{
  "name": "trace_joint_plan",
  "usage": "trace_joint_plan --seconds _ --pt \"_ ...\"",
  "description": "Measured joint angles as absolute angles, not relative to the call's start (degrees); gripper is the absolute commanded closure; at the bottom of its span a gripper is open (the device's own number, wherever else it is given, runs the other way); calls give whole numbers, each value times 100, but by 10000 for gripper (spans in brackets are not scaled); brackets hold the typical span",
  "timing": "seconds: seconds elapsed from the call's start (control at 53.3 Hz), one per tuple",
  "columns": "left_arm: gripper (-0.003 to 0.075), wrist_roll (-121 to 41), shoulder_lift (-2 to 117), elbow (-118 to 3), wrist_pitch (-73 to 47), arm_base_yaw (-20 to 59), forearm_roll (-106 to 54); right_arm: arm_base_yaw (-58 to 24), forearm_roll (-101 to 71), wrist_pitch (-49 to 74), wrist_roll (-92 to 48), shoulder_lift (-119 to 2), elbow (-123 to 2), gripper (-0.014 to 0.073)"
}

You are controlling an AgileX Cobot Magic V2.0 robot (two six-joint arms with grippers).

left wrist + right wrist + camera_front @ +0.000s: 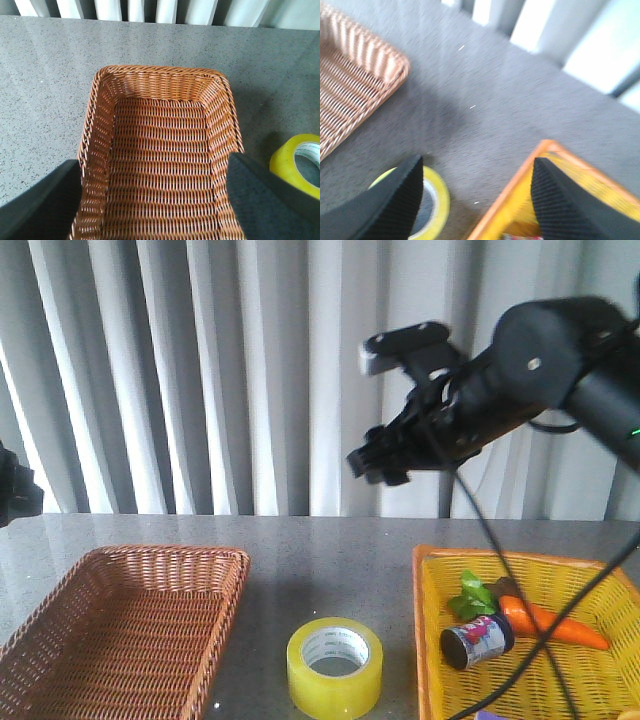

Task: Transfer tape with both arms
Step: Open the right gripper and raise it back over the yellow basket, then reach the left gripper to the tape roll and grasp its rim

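Observation:
The yellow tape roll (335,666) with a white core lies flat on the grey table between the two baskets. It also shows in the left wrist view (299,164) and in the right wrist view (438,200). My right gripper (378,463) is raised high above the table, well above the tape; in its wrist view it (476,180) is open and empty. My left arm (15,490) is only just visible at the left edge. My left gripper (157,177) is open and empty above the brown wicker basket (100,130).
The brown wicker basket (70,585) stands front left and is empty. A yellow basket (432,625) at front right holds a small can (477,639) and an orange toy carrot (550,625). White curtains hang behind the table.

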State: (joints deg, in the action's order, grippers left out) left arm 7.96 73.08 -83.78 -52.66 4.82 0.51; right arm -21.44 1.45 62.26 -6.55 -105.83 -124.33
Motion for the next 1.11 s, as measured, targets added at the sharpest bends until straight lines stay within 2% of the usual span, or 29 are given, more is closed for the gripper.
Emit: trace_joint_plan --seconds 0.169,0.488,0.713,1.106 --pt "144 796 7308 -8378 -5266 482 51 -1357 -31 6336 -655 -9920 -12439 254" --pt "144 796 7308 -8378 -5267 482 51 227 -870 6158 -1151 -8861 -11395 606" --pt "144 791 7308 -8378 -5252 482 51 648 -1048 5892 -1294 -8640 -10630 603" --pt "144 778 7308 -8378 -4823 482 39 648 -1096 5839 -1323 -8598 -10554 603"
